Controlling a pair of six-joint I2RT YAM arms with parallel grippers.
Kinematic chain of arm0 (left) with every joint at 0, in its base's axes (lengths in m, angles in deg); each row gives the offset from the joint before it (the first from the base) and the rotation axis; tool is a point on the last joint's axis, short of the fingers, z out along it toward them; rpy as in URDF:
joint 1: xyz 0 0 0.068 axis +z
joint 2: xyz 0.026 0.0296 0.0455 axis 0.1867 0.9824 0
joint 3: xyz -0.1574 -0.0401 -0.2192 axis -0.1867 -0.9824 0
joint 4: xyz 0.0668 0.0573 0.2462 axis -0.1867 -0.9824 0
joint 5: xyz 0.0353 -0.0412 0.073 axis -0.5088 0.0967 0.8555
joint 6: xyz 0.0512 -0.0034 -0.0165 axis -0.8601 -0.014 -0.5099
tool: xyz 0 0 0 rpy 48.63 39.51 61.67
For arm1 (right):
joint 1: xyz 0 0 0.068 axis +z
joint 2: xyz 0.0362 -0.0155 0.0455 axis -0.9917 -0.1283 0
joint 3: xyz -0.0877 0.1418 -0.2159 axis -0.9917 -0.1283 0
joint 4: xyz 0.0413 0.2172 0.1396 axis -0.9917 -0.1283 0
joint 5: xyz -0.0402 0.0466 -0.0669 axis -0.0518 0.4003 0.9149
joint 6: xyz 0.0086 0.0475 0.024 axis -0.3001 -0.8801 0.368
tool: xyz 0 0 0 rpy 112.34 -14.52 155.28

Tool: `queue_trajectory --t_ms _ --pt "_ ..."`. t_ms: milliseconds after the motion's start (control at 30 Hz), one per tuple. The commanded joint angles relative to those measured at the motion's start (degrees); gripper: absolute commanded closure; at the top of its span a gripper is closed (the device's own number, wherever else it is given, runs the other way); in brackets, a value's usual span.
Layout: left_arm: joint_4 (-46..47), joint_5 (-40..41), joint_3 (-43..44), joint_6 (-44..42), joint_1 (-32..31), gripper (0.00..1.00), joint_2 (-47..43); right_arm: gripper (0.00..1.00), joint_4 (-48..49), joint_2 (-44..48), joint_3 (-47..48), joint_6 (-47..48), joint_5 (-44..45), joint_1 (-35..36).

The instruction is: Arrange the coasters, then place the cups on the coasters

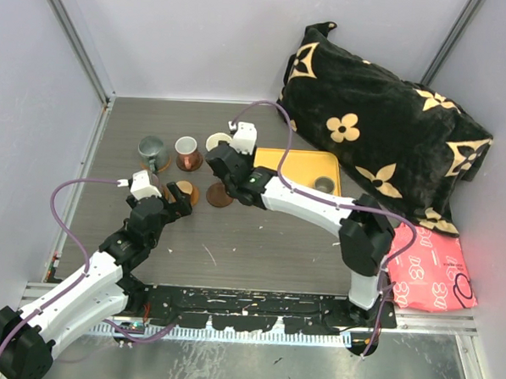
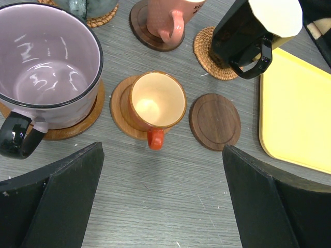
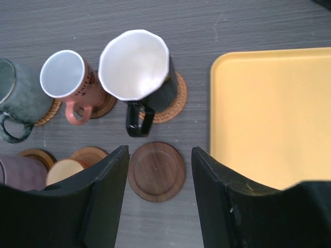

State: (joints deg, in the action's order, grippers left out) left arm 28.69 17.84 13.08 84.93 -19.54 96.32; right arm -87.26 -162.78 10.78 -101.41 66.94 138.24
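Left hand [image 2: 161, 170] released, wide, empty, over orange cup [image 2: 156, 106] sitting on wood coaster [image 2: 120, 111]; purple mug [image 2: 46, 67] beside. Right hand [image 3: 159, 155] released, empty, over bare coaster [image 3: 156, 171]; black cup [image 3: 135, 72] beyond, on woven coaster [image 3: 176, 101]; tray [image 3: 269, 113] alongside.

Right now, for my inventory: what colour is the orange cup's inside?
Pale cream-yellow inside the orange cup; best in the left wrist view.
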Motion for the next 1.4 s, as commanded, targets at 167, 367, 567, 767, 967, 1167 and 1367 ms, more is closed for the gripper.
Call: queue_trajectory --t_ms 167,367,567,767,967,1167,1367 --pt "1.57 1.58 -0.06 -0.03 0.1 0.02 -0.96 0.44 3.83 19.09 -16.48 4.24 9.19 0.14" --pt "1.57 1.35 -0.14 -0.04 0.06 0.02 -1.18 0.44 0.24 28.09 -25.12 3.41 9.66 -3.76" --pt "1.57 1.26 -0.16 -0.04 0.08 0.02 -1.31 0.45 -3.56 31.62 -31.1 0.22 7.45 -9.18" --pt "1.54 1.38 -0.26 0.01 0.07 0.02 -1.25 0.46 -4.41 31.77 -36.31 -3.33 6.72 -13.53" --pt "1.88 1.35 -0.38 -0.04 0.07 0.02 -0.93 0.46 -4.27 32.12 -40.38 -4.51 6.35 -16.72" --pt "2.1 1.3 -0.32 -0.05 0.08 0.02 -0.57 0.46 -2.24 31.21 -44.04 -4.95 3.87 -20.47" --pt "2.37 1.3 -0.36 -0.1 0.07 0.02 -0.07 0.47 0.82 30.02 -46.2 -4.7 2.54 -22.01"
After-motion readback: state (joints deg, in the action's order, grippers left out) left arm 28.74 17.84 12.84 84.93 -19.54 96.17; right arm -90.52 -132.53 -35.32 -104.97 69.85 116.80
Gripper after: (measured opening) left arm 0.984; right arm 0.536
